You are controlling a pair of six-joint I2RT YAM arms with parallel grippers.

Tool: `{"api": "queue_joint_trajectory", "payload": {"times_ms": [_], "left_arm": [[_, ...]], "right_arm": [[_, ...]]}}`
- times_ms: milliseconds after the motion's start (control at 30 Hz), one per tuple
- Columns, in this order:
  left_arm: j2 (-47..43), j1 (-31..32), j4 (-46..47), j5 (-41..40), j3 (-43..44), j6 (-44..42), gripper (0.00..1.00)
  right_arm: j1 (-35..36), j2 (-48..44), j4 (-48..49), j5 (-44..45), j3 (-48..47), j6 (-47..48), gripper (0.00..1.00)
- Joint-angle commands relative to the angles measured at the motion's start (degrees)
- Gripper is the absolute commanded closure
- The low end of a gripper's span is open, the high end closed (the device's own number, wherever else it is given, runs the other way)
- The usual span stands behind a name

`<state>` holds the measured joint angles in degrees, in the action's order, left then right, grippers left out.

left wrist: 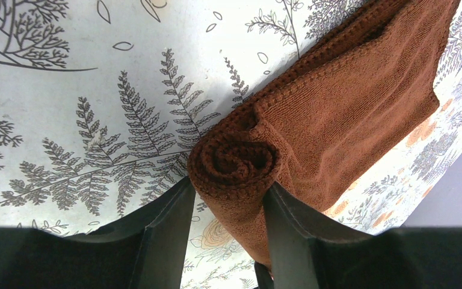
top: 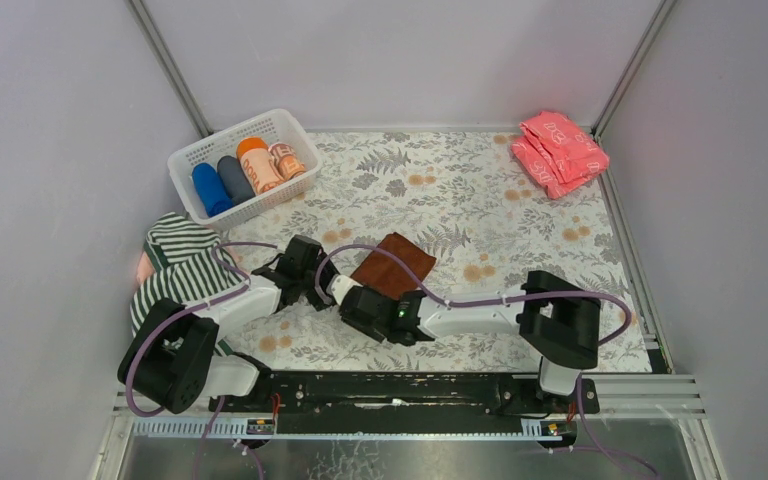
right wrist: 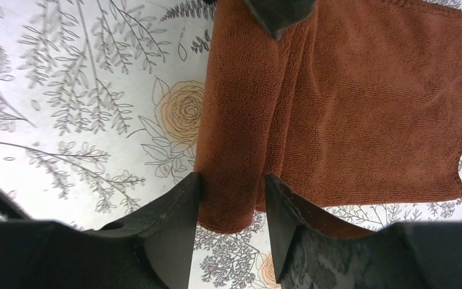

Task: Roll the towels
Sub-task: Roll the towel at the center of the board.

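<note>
Left wrist view: the left gripper [left wrist: 230,188] clamps the brown towel [left wrist: 349,102] by its rolled end to keep the coil tight; the right gripper [right wrist: 233,179] straddles the other end, grip unclear.

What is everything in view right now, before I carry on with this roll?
rust-brown towel: one, rust-brown, table centre, partly rolled
striped towels: heap, count unclear, dark-and-white, left edge
pink towels: folded stack, count unclear, pink, far right corner
basket: one, white, far left
rolled towels: four, blue, grey, orange and orange-patterned, inside the basket
tablecloth: one, floral print, covering the table
left end effector: one, black, shut on one end of the roll
right end effector: one, black, open, straddling the roll's other end
</note>
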<state>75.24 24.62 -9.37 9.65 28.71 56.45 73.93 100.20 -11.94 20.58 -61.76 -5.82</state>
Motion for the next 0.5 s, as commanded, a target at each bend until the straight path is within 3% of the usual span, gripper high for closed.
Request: {"api": "queue_joint_trajectory", "payload": {"times_ms": [0, 233, 333, 467], "left_arm": [[1.9, -0.5, -1.4, -2.9, -0.6, -2.0, 0.55], [1.9, -0.5, -1.1, -2.8, -0.9, -1.9, 0.55], [1.4, -0.5, -1.4, -2.9, -0.8, -2.0, 0.54], [-0.8, -0.5, -2.3, -3.5, -0.3, -2.0, 0.50]], "right_arm": [[1.6, 1.9, 1.9, 3.9, -1.9, 3.2, 0.51], [2.1, 5.8, 1.3, 3.7, -2.2, 4.0, 0.55], [1.8, 4.9, 2.2, 1.3, -1.0, 4.2, 0.72], [-1.1, 1.1, 4.8, -11.1, 1.4, 2.6, 0.89]]}}
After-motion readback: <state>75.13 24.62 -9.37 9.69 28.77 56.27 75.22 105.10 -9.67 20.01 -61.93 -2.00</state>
